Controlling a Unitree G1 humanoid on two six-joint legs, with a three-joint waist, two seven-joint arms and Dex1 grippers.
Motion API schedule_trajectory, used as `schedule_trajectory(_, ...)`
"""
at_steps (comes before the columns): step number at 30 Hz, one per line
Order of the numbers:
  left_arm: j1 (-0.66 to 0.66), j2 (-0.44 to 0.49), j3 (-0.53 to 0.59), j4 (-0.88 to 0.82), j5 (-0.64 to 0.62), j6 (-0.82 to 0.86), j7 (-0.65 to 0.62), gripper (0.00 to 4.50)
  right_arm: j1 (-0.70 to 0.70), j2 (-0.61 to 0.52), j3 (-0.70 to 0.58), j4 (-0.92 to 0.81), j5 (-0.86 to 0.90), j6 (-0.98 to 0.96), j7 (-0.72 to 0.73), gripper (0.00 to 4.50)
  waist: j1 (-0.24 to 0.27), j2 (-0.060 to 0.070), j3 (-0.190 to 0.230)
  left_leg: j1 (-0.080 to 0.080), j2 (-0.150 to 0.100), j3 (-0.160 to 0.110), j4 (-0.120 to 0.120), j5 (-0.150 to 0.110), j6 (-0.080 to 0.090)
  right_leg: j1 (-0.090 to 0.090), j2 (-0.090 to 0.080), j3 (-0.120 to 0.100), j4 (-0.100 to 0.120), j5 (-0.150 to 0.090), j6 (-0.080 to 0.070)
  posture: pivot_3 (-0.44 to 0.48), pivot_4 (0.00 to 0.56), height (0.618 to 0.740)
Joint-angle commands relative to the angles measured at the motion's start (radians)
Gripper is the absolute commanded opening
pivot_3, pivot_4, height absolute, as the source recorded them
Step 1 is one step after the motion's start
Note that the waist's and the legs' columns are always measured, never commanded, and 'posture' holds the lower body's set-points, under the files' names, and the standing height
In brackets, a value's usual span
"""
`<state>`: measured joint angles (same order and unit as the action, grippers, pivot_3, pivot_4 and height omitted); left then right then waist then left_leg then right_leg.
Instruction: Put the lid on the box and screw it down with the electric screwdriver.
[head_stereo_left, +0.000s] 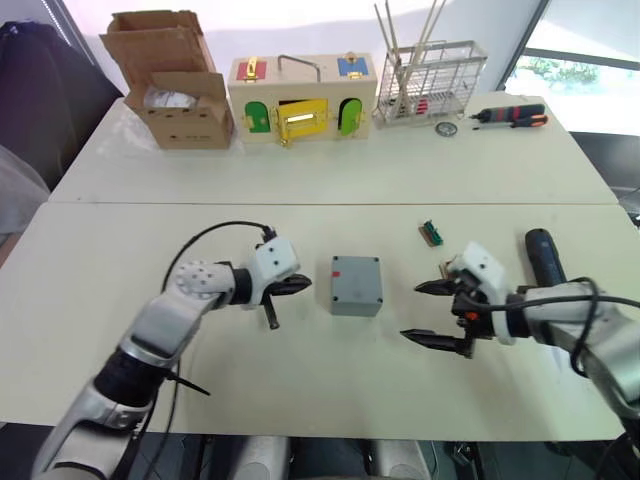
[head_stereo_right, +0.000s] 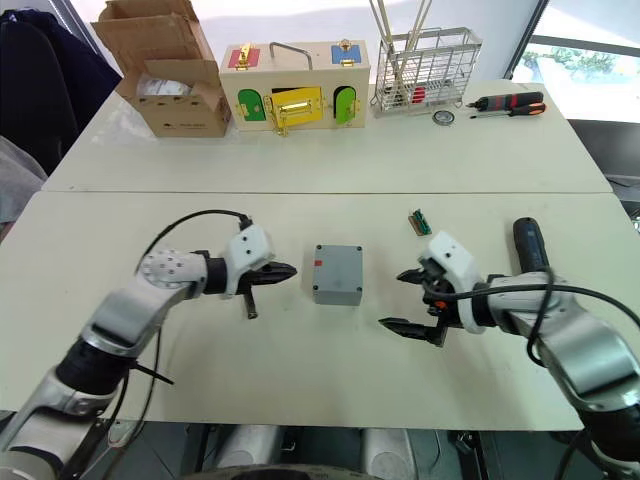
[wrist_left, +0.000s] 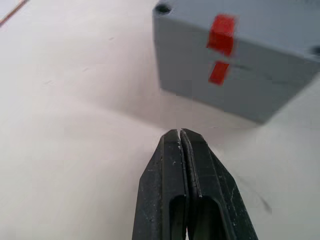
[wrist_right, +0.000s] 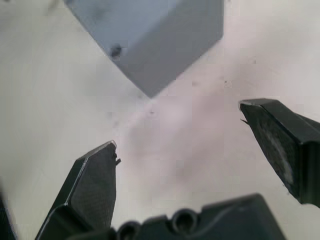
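Look along your left gripper (wrist_left: 180, 134) and you see its two black fingers (wrist_left: 162, 185) pressed tight together, with nothing between them. Just past the tips sits the grey box (wrist_left: 250, 75) on the pale table (wrist_left: 65, 150), and the tips are near it but not touching it. The lid (wrist_left: 270, 25) is on top of the box, a screw hole (wrist_left: 162, 8) shows in its near corner, and a red mark (wrist_left: 221, 35) runs from the lid down the side of the box.

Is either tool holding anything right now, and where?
Nothing held. Left tool is shut on nothing beside the box; right tool is open, empty.
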<state>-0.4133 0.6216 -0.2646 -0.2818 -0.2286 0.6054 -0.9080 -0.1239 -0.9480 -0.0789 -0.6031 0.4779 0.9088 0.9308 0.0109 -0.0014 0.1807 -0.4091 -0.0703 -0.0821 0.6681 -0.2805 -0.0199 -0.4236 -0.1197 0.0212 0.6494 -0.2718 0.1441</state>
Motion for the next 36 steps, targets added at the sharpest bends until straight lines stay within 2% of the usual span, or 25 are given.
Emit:
schedule_trajectory(1,0.011,0.053,0.095,-0.114,-0.138,0.035,-0.102,0.00,-0.010,0.060,-0.222,-0.053,0.171,0.128,-0.060,4.49,0.000,0.000,0.000,0.000,0.000,0.000,0.000,0.000,0.000,0.000,0.000,0.000,0.000,0.000,0.000,0.000,0.150,0.730)
schedule_trajectory(3,-0.011,0.055,0.129,-0.150,-0.221,0.074,-0.133,0.00,0.001,0.119,-0.333,-0.021,0.208,0.143,-0.117,4.49,0.005,-0.001,0.000,0.000,0.000,0.000,0.000,0.000,0.000,0.001,0.000,0.000,0.000,0.000,0.000,0.000,0.150,0.730)
schedule_trajectory(6,-0.053,0.024,0.107,-0.176,-0.266,0.100,-0.134,0.00,0.039,0.165,-0.369,0.022,0.174,0.097,-0.172,4.49,0.011,-0.001,0.000,0.000,-0.001,-0.002,0.001,0.000,0.000,0.003,-0.001,0.000,-0.001,0.000,0.000,0.000,0.150,0.730)
schedule_trajectory(9,-0.085,-0.017,0.075,-0.177,-0.264,0.105,-0.103,0.00,0.059,0.186,-0.354,0.047,0.151,0.045,-0.201,3.83,0.002,-0.001,-0.001,0.000,-0.001,-0.001,0.002,0.000,0.001,0.004,-0.001,0.000,-0.001,0.000,0.000,0.000,0.150,0.730)
schedule_trajectory(13,-0.090,-0.028,0.050,-0.201,-0.273,0.116,-0.106,0.00,0.088,0.219,-0.317,0.124,0.067,-0.102,-0.232,2.52,-0.009,-0.001,-0.001,0.001,-0.001,0.000,0.000,0.000,0.000,0.002,0.000,0.000,0.000,0.000,0.000,0.000,0.150,0.730)
schedule_trajectory(15,-0.090,-0.017,0.040,-0.208,-0.272,0.115,-0.111,0.00,0.090,0.255,-0.303,0.175,0.022,-0.183,-0.265,2.52,-0.010,-0.001,-0.001,0.001,-0.001,0.000,0.000,0.000,0.000,0.002,0.001,0.000,0.000,0.000,0.000,0.000,0.150,0.730)
schedule_trajectory(23,-0.099,-0.028,0.010,-0.210,-0.251,0.115,-0.076,0.00,0.075,0.287,-0.207,0.308,-0.089,-0.360,-0.291,2.52,-0.004,-0.001,-0.001,0.001,-0.001,0.001,0.000,0.000,0.000,0.002,0.000,0.001,0.000,0.000,0.000,0.000,0.150,0.730)
schedule_trajectory(36,-0.082,-0.015,0.005,-0.243,-0.252,0.128,-0.037,0.00,0.039,0.318,-0.177,0.398,-0.105,-0.417,-0.312,2.52,-0.004,-0.001,-0.001,0.001,-0.001,0.000,0.000,0.000,0.000,0.002,0.000,0.001,0.000,0.000,0.000,0.000,0.150,0.730)
